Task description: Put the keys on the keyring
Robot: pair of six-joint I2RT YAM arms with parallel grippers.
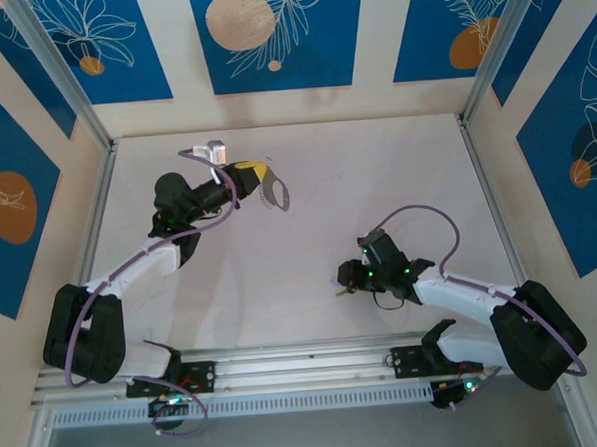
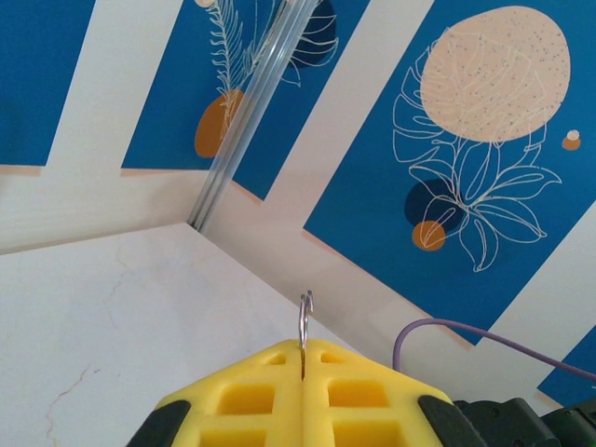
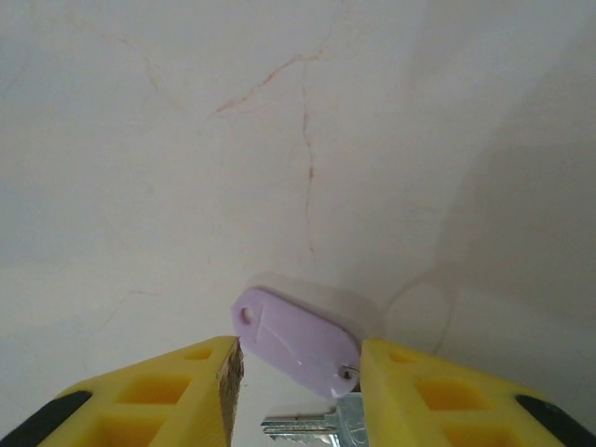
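left jaws: pinched on keyring (image 2: pixel 304 312) | right jaws: ajar astride lilac key (image 3: pixel 298 340) on table (image 3: pixel 186 140)

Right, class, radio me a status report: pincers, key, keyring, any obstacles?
Left pincer shut on keyring. Right pincer open, astride purple-headed key, not yet clamped. No obstacle seen between them.
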